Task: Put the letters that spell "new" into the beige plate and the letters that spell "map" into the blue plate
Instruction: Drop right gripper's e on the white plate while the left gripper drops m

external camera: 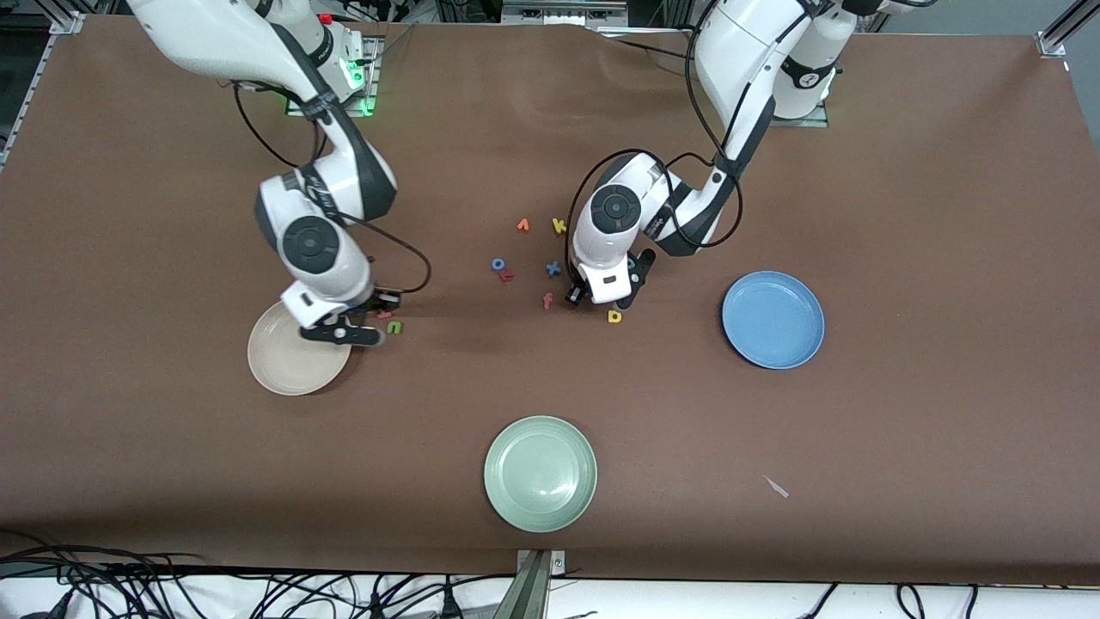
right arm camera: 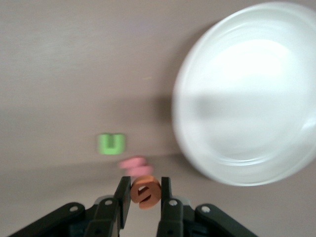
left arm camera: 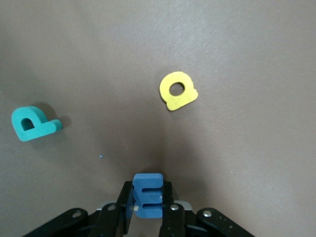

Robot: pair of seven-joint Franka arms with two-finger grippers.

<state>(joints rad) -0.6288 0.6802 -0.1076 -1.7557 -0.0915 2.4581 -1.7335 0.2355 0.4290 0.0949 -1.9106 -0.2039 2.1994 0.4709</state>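
My left gripper is shut on the blue "m", low over the table in the middle. The yellow "a" and the teal "p" lie flat on the cloth near it. The blue plate sits toward the left arm's end. Beside the beige plate, my right gripper is shut on the orange "e". The pink "w" and the green "n" lie just past its fingertips.
Loose letters lie in the table's middle: orange "v", yellow "k", blue "x", orange-red "f", a blue ring letter. A pale green plate sits near the front edge.
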